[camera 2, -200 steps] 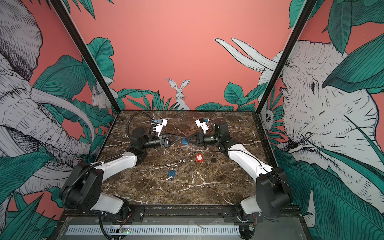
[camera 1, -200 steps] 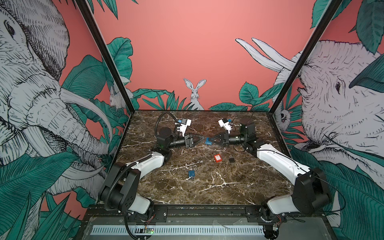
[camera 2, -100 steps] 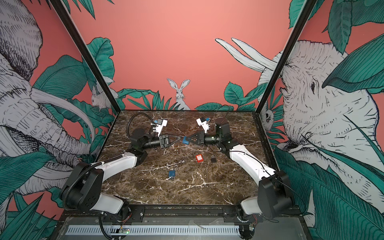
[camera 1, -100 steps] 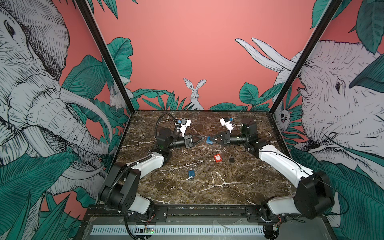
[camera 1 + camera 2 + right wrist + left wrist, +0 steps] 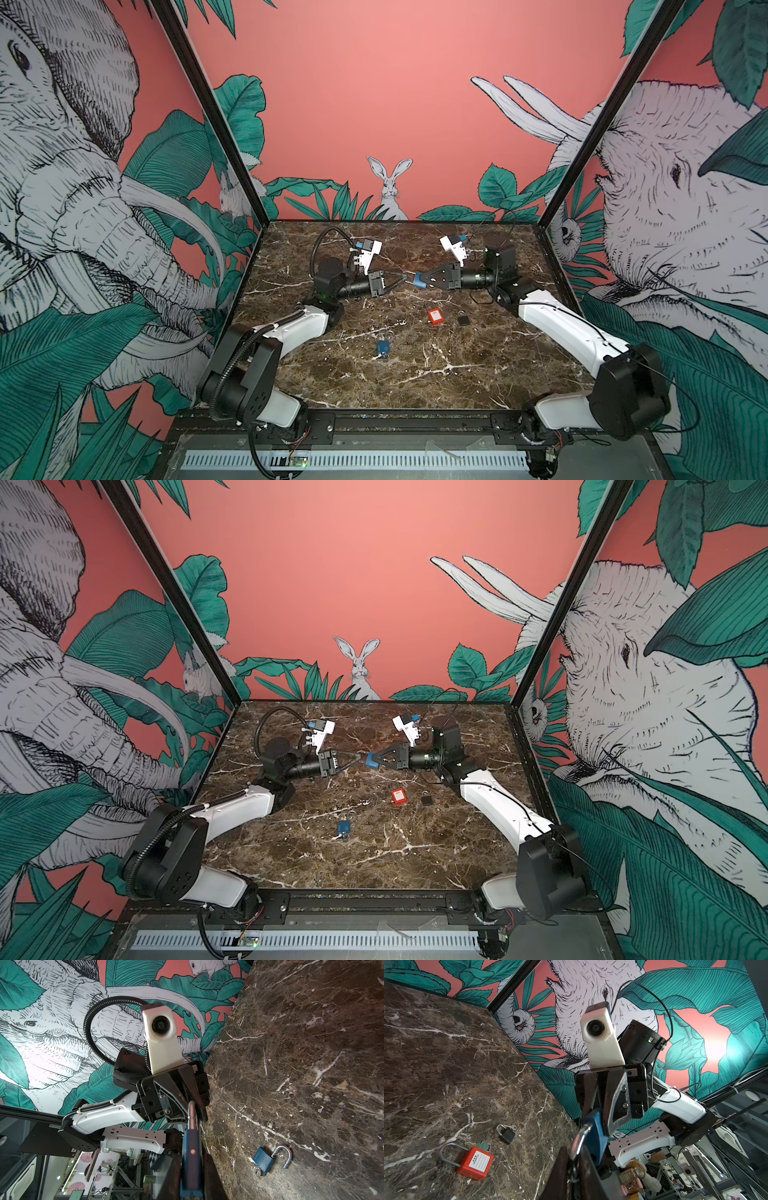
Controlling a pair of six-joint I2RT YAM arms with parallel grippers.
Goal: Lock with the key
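Note:
A blue padlock (image 5: 419, 286) hangs in mid-air over the back middle of the marble table (image 5: 415, 374). My right gripper (image 5: 423, 278) is shut on its body (image 5: 191, 1147) and reaches in from the right. From the left, my left gripper (image 5: 405, 277) meets it, and its jaws are shut on the silver shackle (image 5: 579, 1140). In the left wrist view the shackle sits between my two dark fingers (image 5: 560, 1169). The key of this held padlock does not show in any view.
Three more padlocks lie on the table nearer the front. They are a red one (image 5: 435, 316), a small black one (image 5: 464, 320) and a dark blue one (image 5: 383, 347) whose shackle is swung open (image 5: 286, 1155). Each has a key at its base.
My left gripper's jaws have closed onto the held padlock's shackle. The right gripper has kept its hold and barely moved.

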